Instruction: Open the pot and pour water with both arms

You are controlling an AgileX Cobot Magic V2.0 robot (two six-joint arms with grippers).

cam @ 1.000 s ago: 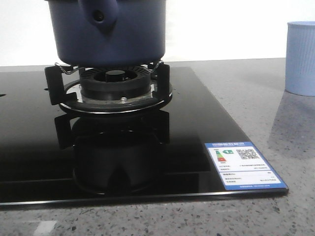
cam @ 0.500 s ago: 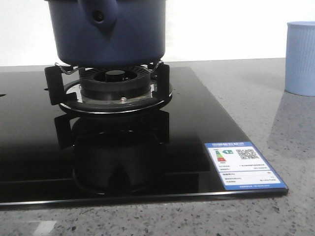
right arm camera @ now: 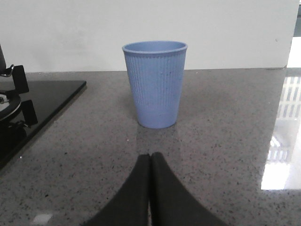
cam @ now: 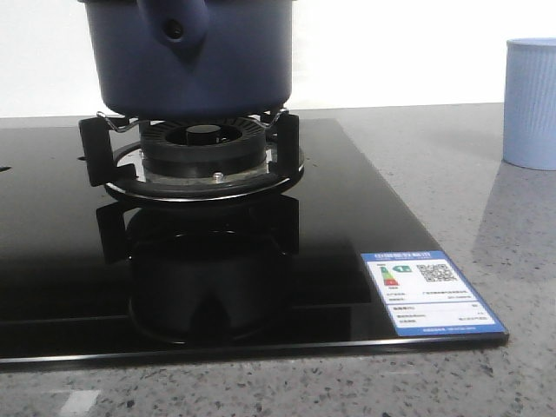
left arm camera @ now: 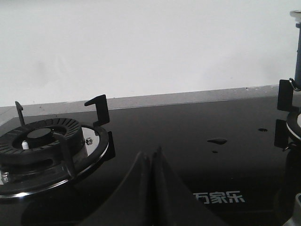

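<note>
The dark navy-blue pot (cam: 195, 61) stands on the burner grate (cam: 195, 156) of the black glass cooktop (cam: 347, 217), its stubby handle with a small hole facing me. Its top is cut off by the frame, so any lid is out of view. A sliver of the pot (left arm camera: 297, 61) shows in the left wrist view. My left gripper (left arm camera: 151, 153) is shut and empty, low over the cooktop between the two burners. My right gripper (right arm camera: 150, 155) is shut and empty over the grey counter, a short way in front of the pale blue ribbed cup (right arm camera: 155, 84).
The cup (cam: 530, 102) stands on the grey speckled counter (cam: 486, 174) right of the cooktop. A second, bare burner (left arm camera: 42, 141) sits near the left gripper. A blue-and-white label (cam: 432, 291) is at the cooktop's front right corner. Small water drops (left arm camera: 217, 140) lie on the glass.
</note>
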